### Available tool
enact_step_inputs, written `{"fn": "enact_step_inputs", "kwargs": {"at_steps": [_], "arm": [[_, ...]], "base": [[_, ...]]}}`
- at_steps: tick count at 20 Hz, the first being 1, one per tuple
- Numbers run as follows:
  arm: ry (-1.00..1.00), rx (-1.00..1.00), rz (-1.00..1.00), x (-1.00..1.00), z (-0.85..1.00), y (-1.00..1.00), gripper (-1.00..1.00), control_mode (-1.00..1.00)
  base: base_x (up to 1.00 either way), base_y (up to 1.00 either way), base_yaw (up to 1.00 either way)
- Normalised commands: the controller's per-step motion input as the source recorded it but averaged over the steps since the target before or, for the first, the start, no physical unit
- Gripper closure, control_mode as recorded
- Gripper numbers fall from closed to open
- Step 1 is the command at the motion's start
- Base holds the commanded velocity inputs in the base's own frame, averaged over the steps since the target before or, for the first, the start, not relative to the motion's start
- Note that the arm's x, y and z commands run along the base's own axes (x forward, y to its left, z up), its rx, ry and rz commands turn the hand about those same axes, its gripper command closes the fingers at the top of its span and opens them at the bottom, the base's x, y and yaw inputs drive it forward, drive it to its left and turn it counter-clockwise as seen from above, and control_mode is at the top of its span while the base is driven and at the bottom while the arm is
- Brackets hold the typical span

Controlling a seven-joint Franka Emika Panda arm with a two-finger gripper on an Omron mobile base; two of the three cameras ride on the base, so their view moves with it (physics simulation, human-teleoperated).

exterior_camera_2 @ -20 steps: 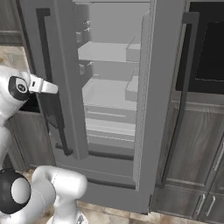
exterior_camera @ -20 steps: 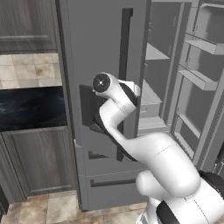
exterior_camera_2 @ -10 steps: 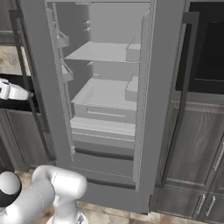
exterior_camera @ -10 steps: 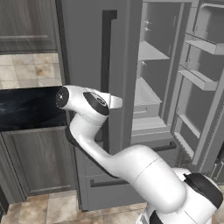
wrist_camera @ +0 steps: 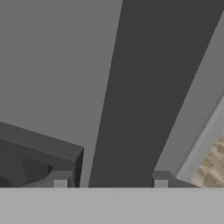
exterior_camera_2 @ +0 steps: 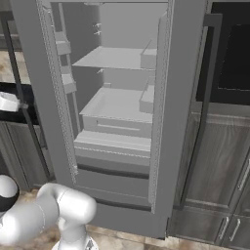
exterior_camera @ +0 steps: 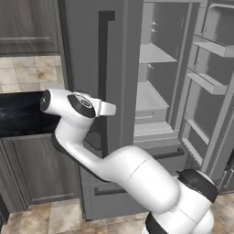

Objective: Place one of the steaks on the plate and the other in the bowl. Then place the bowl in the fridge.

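I am facing the tall grey metal French-door fridge (exterior_camera: 160,91), and both of its upper doors stand open, so I can see straight in to pale grey shelves (exterior_camera_2: 117,105) and a shallow drawer front below them. The left door (exterior_camera: 98,59) is swung out toward me in the left base view, its dark vertical handle (exterior_camera: 106,68) running down the outer face; in the right base view the right door (exterior_camera_2: 183,97) is edge-on, with its own dark handle (exterior_camera_2: 207,97) beside the dark wood cabinets (exterior_camera_2: 219,166). Door bins line the inner faces of both doors. Under the open compartment sits the grey lower drawer (exterior_camera_2: 114,183) of the fridge.

My white arm (exterior_camera: 132,178) bends up from the base and reaches to the outer side of the left door, at about the level of the black countertop beside it.

In the hand view, the two-finger gripper (wrist_camera: 110,180) has its grey tips spread either side of the dark handle bar (wrist_camera: 140,87), with visible space between each tip and the bar; the claw is parted and holds nothing.
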Motion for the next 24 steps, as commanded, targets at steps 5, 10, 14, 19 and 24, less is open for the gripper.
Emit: {"fn": "enact_step_inputs", "kwargs": {"at_steps": [5, 10, 14, 19, 24], "arm": [[-0.01, 0.02, 0.00, 0.06, -0.15, 0.03, -1.00, -1.00], [0.00, 0.00, -0.01, -0.18, -0.08, 0.21, -1.00, -1.00], [0.00, 0.00, 0.00, -0.61, 0.00, 0.04, -1.00, -1.00], [-0.03, 0.03, 0.00, -0.90, -0.06, -0.36, -1.00, -1.00], [0.00, 0.36, 0.00, -0.41, -0.01, -1.00, -1.00, -1.00]], "base": [[0.00, 0.00, 0.00], [0.00, 0.00, 0.00], [0.00, 0.00, 0.00], [0.00, 0.00, 0.00], [0.00, 0.00, 0.00]]}}
